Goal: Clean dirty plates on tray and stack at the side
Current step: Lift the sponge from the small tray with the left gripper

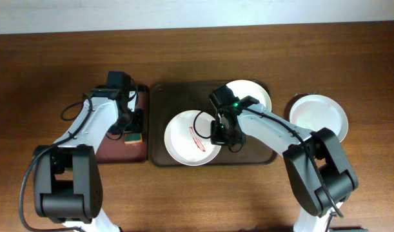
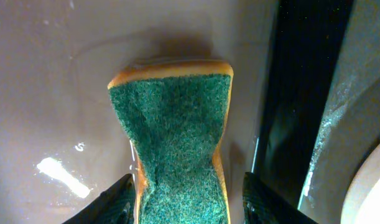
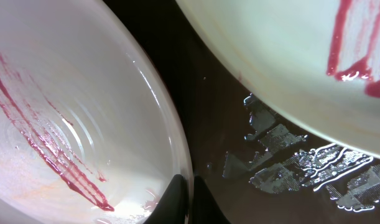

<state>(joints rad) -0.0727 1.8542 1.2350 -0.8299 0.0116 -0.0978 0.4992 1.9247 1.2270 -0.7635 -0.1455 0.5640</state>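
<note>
Red-streaked white, the nearest plate (image 1: 184,140) lies at the near side of the dark brown tray (image 1: 159,103), where your right gripper (image 3: 190,190) pinches its right rim, jaws almost together. To the left, over the reddish-brown tray (image 1: 113,149), your left gripper (image 2: 190,205) is closing around a green sponge (image 2: 174,124) at its waist. Right of the big tray, a plain-looking plate (image 1: 318,116) rests on the table (image 1: 55,64). Farthest, a second streaked plate (image 1: 256,93) sits in the tray's far right corner.

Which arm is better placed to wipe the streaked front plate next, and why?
Left. The left end effector is closing on the sponge, beside the tray. The right end effector pinches the rim of the plate, so it can only steady it.
</note>
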